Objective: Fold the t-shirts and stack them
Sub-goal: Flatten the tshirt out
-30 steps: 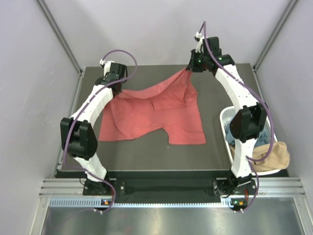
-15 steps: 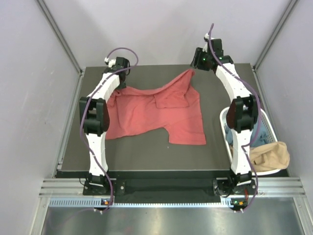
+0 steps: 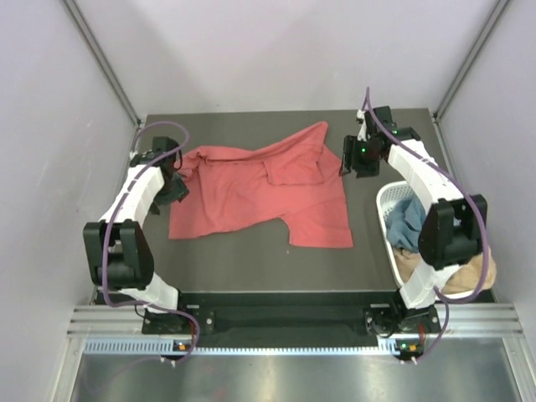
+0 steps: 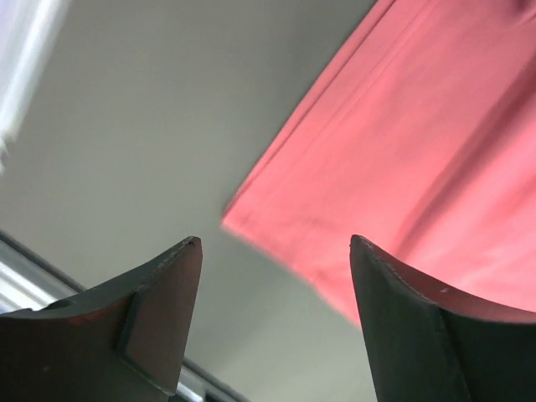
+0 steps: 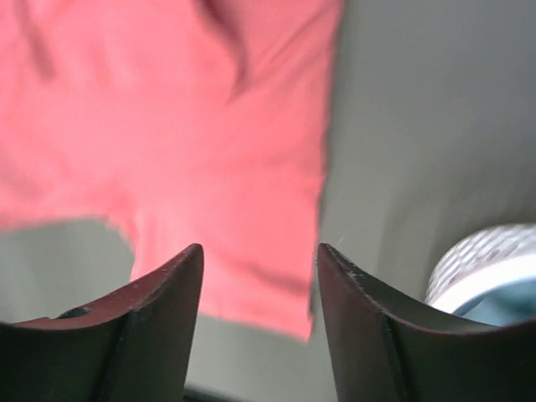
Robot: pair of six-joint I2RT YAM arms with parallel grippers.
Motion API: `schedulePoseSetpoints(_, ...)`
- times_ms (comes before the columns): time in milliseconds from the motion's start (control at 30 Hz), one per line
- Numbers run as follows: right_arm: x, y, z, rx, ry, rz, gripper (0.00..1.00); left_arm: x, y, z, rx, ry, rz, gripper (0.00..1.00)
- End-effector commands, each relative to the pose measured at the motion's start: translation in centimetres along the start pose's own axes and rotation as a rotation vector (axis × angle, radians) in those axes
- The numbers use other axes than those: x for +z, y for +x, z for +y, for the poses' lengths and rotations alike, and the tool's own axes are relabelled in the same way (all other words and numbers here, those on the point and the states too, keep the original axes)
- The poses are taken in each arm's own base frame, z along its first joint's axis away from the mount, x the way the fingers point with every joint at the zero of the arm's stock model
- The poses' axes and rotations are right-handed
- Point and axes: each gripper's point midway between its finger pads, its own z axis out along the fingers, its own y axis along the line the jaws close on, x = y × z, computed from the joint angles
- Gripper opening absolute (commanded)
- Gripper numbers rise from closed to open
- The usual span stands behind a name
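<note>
Shows the left end effector (image 4: 276, 243) spread wide with nothing between the fingers, poised over bare tabletop (image 3: 251, 260) just beside the left edge of the coral-red t-shirt (image 3: 260, 188). Shows the right end effector (image 5: 260, 249) likewise parted and empty, just beside the shirt's right edge and near the white basket (image 3: 383, 201). Marks a change from 0.5 s ago: no longer up at the shirt's 2 far corners near the top of the frame, but drawn back to either side. Leaves the shirt spread at centre frame, rumpled, with 1 flap turned over near the top. Suggests spreading is done and folding not yet begun. Keeps a blue t-shirt (image 3: 408, 222) and a tan t-shirt (image 3: 469, 276) in the basket at lower right. Bends the left arm (image 3: 134, 197) along the left edge; arches the right arm (image 3: 423, 172) over the basket, wrist toward the shirt.
</note>
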Motion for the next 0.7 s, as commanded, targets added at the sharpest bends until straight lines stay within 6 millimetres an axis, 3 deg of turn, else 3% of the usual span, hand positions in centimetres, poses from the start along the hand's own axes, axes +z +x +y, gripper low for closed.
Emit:
schedulePoseSetpoints(0,-4.2,2.5,3.7,-0.112,-0.131,-0.041,0.56,0.6,3.7,0.4,-0.104,0.073,0.113,0.74)
schedulePoseSetpoints(33,-3.8,4.2,3.8,-0.123,-0.134,-0.005,0.55,1.1,4.0,1.3,-0.148,0.057,0.133,0.73)
schedulePoseSetpoints(67,-4.3,5.1,4.8,-0.15,-0.163,0.002,0.53,1.6,4.9,1.5,-0.173,0.066,0.175,0.67)
schedulePoseSetpoints(167,-3.9,7.9,5.3,-0.179,-0.186,0.048,0.52,4.1,6.8,3.3,-0.272,0.037,0.27,0.61)
schedulePoseSetpoints(267,-3.6,10.3,4.9,-0.171,-0.197,0.087,0.52,5.8,7.7,3.3,-0.338,0.061,0.329,0.61)
schedulePoseSetpoints(433,-3.2,12.5,4.0,-0.185,-0.197,0.117,0.52,6.5,8.3,2.3,-0.376,0.081,0.371,0.63)
schedulePoseSetpoints(667,-3.6,13.6,3.4,-0.185,-0.19,0.119,0.52,7.4,9.5,2.9,-0.397,0.025,0.397,0.59)
